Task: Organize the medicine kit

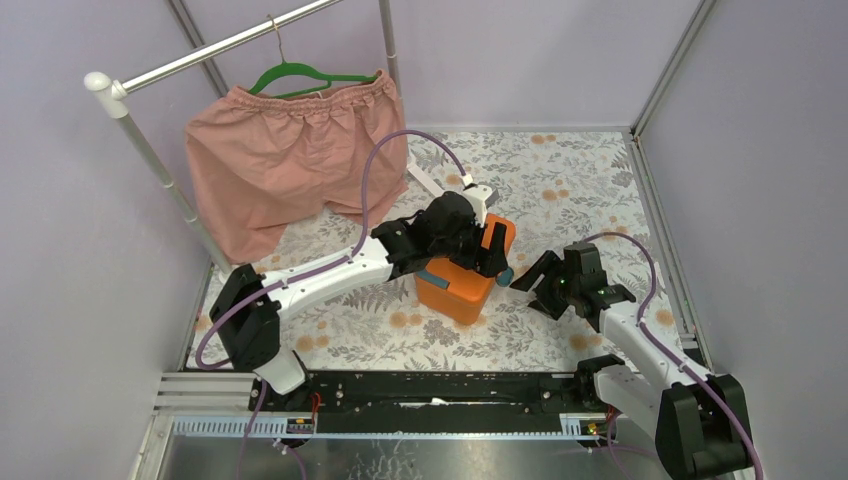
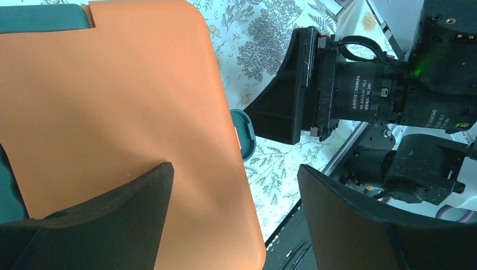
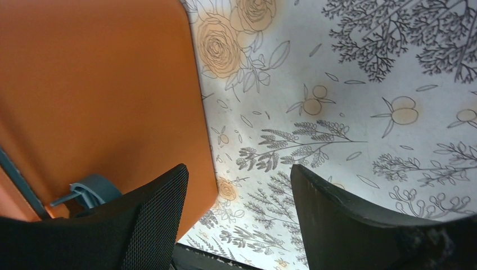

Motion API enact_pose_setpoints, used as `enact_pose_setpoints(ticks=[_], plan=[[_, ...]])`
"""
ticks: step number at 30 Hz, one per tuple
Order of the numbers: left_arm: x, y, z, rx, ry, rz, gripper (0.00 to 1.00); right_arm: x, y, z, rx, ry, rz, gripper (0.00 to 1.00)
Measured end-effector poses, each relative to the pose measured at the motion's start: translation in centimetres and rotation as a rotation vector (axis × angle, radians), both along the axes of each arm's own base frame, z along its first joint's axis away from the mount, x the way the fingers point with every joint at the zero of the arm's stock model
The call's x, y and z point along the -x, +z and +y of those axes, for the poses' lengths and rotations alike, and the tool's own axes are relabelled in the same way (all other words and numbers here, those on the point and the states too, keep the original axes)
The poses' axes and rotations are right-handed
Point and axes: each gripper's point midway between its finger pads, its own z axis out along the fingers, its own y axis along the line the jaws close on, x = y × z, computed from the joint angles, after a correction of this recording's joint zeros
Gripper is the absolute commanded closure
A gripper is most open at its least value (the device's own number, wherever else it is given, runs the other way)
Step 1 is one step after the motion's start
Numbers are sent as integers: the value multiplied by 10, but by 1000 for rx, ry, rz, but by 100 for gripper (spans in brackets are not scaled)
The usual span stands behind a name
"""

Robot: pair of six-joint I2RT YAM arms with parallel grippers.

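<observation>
Sitting near the middle of the flowered worktop (image 1: 570, 190), the medicine kit (image 1: 458, 290) is an orange box whose lid (image 2: 112, 101) appears to be down. The left tool (image 2: 235, 169) hovers over the lid, reaching in from the kit's 9 o'clock side. Its fingers are spread, one above the orange surface and the other past the lid's edge, and nothing is pinched. The right tool (image 3: 237, 169) waits at the kit's 3 o'clock, also spread and empty, with one finger just beside the teal latch (image 3: 90, 190).

The step in hand is probably freeing that latch. The main risk is the box itself. It looks light and smooth, so a sideways push from the right tool could slide or tip it toward 9 o'clock unless the left tool bears down first. A closing left tool could also skid off the slick lid. The two wrists are near each other, and a careless reach across the kit could knock them together.
</observation>
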Motion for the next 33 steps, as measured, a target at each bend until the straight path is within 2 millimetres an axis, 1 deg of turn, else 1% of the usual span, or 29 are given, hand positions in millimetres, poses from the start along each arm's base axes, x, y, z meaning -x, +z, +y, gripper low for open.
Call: enact_pose_setpoints(ticks=[6,11,15,25,28,33], plan=[[0,-1,-2,2,-1,1,12,-8,4,5,-46,-11,-37,25],[-1,-1,-2,6,0,2,12,-10,3,6,-60,-22,-52,25],[-1,-1,-2,6,0,2,12,-15,5,8,-75,-30,-80,25],[-1,-2,-3,6,0,2,12,-16,9,15,-142,-30,-125,25],[-1,-2,-3,6,1,2,12,-18,17,15,-155,-29,-159,24],[-1,-2,-3,7,0,1,12,-21,36,19,-189,-14,-234,23]])
